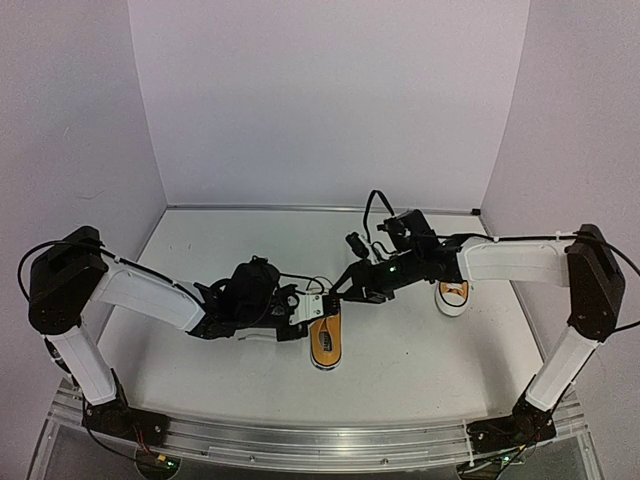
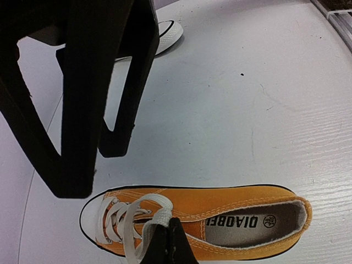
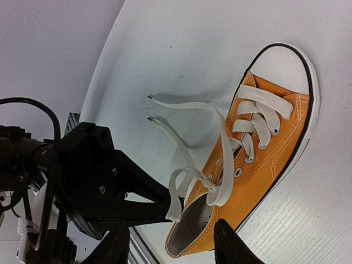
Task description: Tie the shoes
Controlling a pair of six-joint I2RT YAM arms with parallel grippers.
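Note:
One orange-yellow shoe (image 1: 325, 342) with a white toe cap lies mid-table, toe toward the back. My left gripper (image 1: 318, 303) is shut on a loop of its white lace (image 2: 157, 220) over the tongue, its closed tips (image 2: 168, 245) low in the left wrist view. My right gripper (image 1: 343, 287) hovers just to the right of the shoe's toe, open and empty. Its fingers (image 2: 77, 121) fill the upper left of the left wrist view. In the right wrist view the shoe (image 3: 264, 159) shows a half-made knot, and two loose lace ends (image 3: 165, 129) trail on the table. The second shoe (image 1: 450, 296) lies at the right, partly behind my right arm.
White walls close in the table (image 1: 420, 370) at the back and both sides. An aluminium rail (image 1: 320, 440) runs along the near edge by the arm bases. The second shoe's toe (image 2: 165, 33) shows at the top of the left wrist view.

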